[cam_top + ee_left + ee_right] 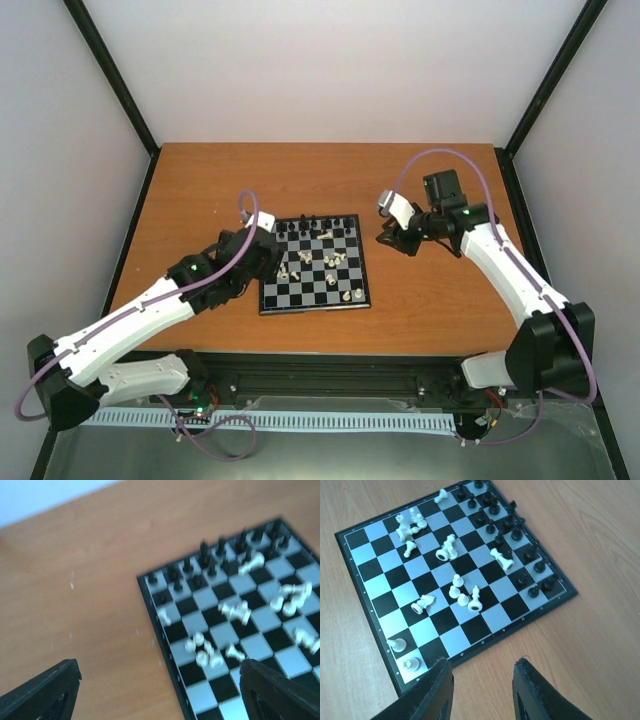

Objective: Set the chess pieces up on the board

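Arms: two are reaching in, one from each side of the board (pixel 315 307).
Black pieces (pixel 490 527): about sixteen are standing in two rows along the board's far edge; the exact count is unclear.
White pieces (pixel 456 580): about sixteen are sitting scattered over the middle and near squares. Several are lying on their sides, and two are standing at the near right corner.
Left gripper (pixel 159 667): it is hovering over the board's left edge with fingers spread wide and nothing between them. One finger is hanging over bare wood, the other over the squares.
Right gripper (pixel 482 662): it is hovering over the table just off the board's right edge, with a narrower gap showing only wood.
Edges: the thin black rim is lying flat on the wood, slightly skewed to the table edge.
Room: wood is showing on all four sides of the board, widest on the right side.
Surface: the brown wooden table (pixel 200 190) is carrying faint pale scuffs left of the board.
Surroundings: white walls (pixel 330 70) and black frame posts (pixel 115 70) are enclosing the table.
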{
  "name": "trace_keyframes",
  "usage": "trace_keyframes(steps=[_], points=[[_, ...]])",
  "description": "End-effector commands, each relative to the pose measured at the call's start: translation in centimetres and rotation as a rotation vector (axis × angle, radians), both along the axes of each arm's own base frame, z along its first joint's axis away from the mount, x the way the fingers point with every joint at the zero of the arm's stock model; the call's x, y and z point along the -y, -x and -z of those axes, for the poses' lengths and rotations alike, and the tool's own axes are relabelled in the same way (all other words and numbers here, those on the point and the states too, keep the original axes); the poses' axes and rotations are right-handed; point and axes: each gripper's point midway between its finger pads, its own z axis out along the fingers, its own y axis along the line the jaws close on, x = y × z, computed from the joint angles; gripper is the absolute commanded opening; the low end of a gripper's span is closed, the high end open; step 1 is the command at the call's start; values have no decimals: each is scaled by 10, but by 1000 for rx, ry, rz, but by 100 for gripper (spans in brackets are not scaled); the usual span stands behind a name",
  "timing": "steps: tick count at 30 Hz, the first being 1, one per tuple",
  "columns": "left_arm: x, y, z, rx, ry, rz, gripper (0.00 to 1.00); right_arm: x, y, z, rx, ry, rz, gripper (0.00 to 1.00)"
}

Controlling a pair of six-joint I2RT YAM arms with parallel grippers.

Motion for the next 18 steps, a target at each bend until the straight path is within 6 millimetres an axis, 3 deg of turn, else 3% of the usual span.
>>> trace_keyframes(steps=[1,3,4,7,12,18], points=[[-10,12,15,-62,65,43,84,-22,1,2,34,44,-160,33],[-16,10,10,-56,132,27,70,-33,-2,14,38,99,-190,33],[-19,8,11,-68,167,17,67,-39,-4,21,37,131,-196,33],[-22,-4,25,-177,274,-13,71,-55,-13,44,14,203,-192,31],[-26,-20,58,-374,348,-41,74,-78,-19,66,-75,232,-179,29],[-49,-24,54,-297,273,-115,76,-95,-19,95,-138,293,-209,31]])
